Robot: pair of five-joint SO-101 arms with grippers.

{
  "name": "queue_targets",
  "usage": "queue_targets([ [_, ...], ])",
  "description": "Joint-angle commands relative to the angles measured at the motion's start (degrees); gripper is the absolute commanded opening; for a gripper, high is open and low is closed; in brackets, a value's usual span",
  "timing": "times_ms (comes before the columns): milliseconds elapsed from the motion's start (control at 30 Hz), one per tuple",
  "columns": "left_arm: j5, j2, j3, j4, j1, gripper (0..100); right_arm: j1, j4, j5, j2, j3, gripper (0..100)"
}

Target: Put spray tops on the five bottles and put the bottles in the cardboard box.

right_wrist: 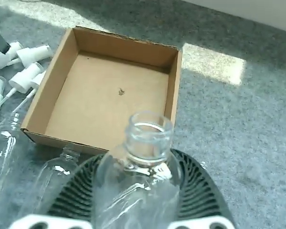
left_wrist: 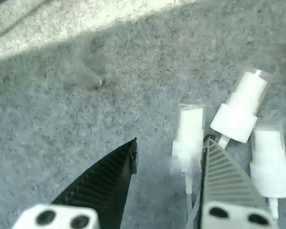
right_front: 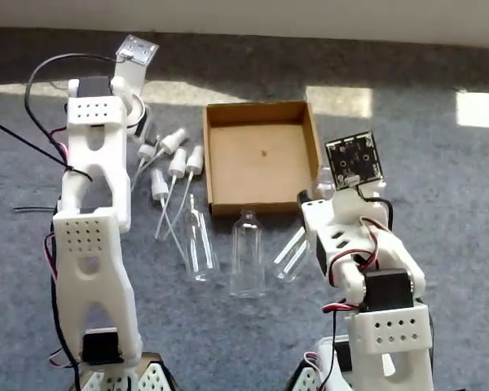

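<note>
— Where is the cardboard box [right_front: 261, 156]?
— Middle of the table, towards the far side.
— And the spray tops [right_front: 173, 159]?
— Clustered just left of it, beside the left arm [right_front: 94, 155].
— Bottles?
— Three bottles [right_front: 247, 252] lie just near of the box. A fourth bottle [right_front: 323, 181] is at its right wall, by the right arm [right_front: 354, 236].

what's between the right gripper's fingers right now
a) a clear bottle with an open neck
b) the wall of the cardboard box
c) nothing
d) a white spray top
a: in the right wrist view, the right gripper has its black fingers on either side of a clear bottle whose neck is open, with no spray top on it.
</note>
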Motion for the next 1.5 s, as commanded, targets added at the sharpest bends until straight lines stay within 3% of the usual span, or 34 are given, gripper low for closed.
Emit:
queue_targets([
  [0,0.4,3.7,-8.0,-1.1,2.7,21,-0.3,0.1,-0.4,-1.0,-0.7,0.5],
  [200,0.4,10.1,-12.2,-1.1,3.0,21,-0.3,0.1,-0.4,-1.0,-0.7,0.5],
  [533,0.3,12.4,-16.3,3.5,2.6,7,-0.3,0.1,-0.4,-1.0,-0.7,0.5],
  [800,0.4,12.2,-42.0,17.4,2.6,6,-0.3,0.1,-0.4,-1.0,-0.7,0.5],
  [1033,7.6,-1.3,-39.5,19.3,1.3,6,-4.5,0.1,-0.5,-1.1,-0.7,0.5],
  [1200,9.0,-13.1,-36.7,19.5,0.4,6,-8.5,-0.1,-0.5,-1.1,-0.9,0.5],
  [1467,12.6,-40.9,-8.5,19.6,1.9,6,-13.8,-1.4,-0.5,-1.1,-1.0,0.5],
])
